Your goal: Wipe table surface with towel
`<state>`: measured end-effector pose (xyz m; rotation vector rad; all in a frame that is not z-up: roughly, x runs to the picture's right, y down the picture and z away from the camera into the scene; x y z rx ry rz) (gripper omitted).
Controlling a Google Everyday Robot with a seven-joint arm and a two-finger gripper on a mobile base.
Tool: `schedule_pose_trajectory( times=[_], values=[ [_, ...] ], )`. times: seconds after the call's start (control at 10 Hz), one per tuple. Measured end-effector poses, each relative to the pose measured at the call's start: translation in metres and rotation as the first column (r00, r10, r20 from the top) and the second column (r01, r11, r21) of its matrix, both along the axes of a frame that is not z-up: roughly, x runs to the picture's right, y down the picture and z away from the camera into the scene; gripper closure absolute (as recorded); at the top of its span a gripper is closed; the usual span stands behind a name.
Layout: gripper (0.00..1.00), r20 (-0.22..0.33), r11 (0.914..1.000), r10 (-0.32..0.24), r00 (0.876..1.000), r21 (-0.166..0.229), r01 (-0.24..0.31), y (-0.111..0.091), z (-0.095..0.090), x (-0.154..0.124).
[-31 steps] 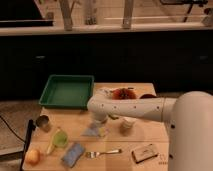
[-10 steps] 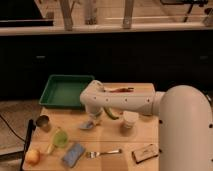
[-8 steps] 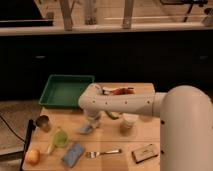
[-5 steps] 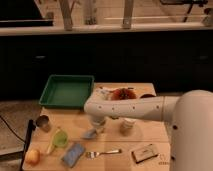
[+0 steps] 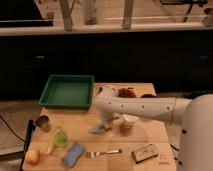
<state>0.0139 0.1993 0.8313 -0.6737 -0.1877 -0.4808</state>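
A small pale blue-grey towel (image 5: 98, 129) lies crumpled on the wooden table (image 5: 80, 116), near its middle. My gripper (image 5: 106, 121) points down at the end of the white arm (image 5: 140, 107) and grips the towel's right edge. The arm reaches in from the right, bends at an elbow near the tray's corner and drops to the towel. The gripper's tip is partly hidden against the towel.
A green tray (image 5: 65, 92) sits at the back left. A white cup (image 5: 128, 124) stands just right of the gripper. A metal cup (image 5: 43, 122), green cup (image 5: 60, 138), blue sponge (image 5: 73, 154), fork (image 5: 104, 152), orange fruit (image 5: 32, 156) and brown box (image 5: 145, 153) lie along the front. Red food (image 5: 125, 93) is behind the arm.
The gripper slid the towel left across the table, then back to the right. The arm's elbow swung along with it. The other objects stayed put.
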Motion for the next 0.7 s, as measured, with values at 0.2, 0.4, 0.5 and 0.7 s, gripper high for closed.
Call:
schedule_pose_trajectory(
  times=[0.2, 0.4, 0.5, 0.7],
  values=[
    [1.0, -0.008, 0.9999, -0.007, 1.0, 0.011, 0.007, -0.021, 0.01, -0.005],
    [1.0, 0.015, 0.9991, -0.04, 0.999, 0.012, 0.04, -0.025, 0.012, -0.029],
    [1.0, 0.034, 0.9979, -0.063, 0.997, 0.011, 0.063, -0.021, 0.01, -0.043],
    [1.0, 0.071, 0.9929, -0.118, 0.99, -0.002, 0.119, 0.0, 0.001, -0.062]
  ],
)
